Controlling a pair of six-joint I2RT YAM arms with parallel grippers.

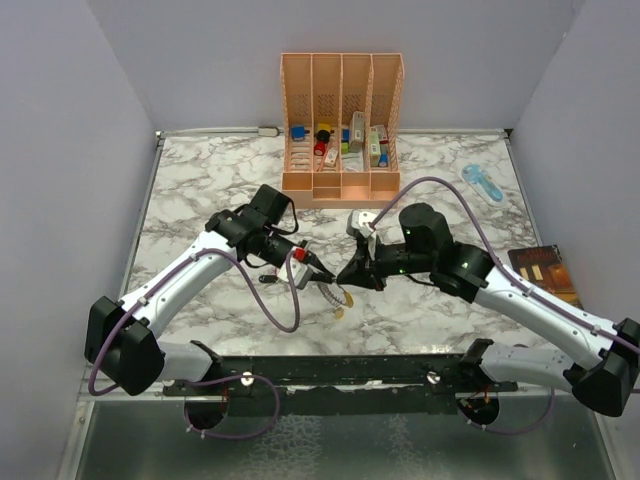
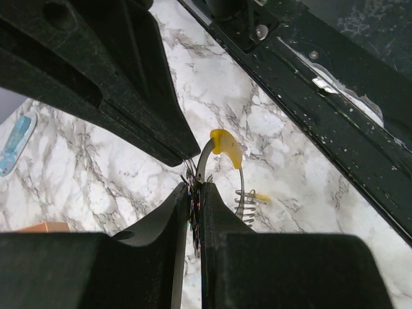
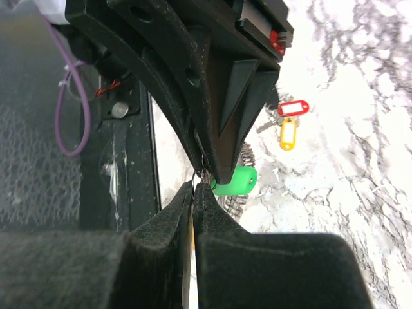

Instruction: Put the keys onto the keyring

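Left gripper (image 2: 194,190) clamps keyring (image 2: 225,147) | right gripper (image 3: 194,185) shut near green key (image 3: 235,181) | green seen right-wrist only

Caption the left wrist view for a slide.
Left gripper shut on the keyring, its yellow part over the marble table.

My right gripper (image 3: 194,188) has its fingers pressed together, tip to tip with the left gripper (image 3: 215,170). I see a green-tagged key (image 3: 235,181) just behind them. A red-tagged key (image 3: 293,107) and a yellow-tagged key (image 3: 288,134) lie on the marble table (image 3: 360,161).
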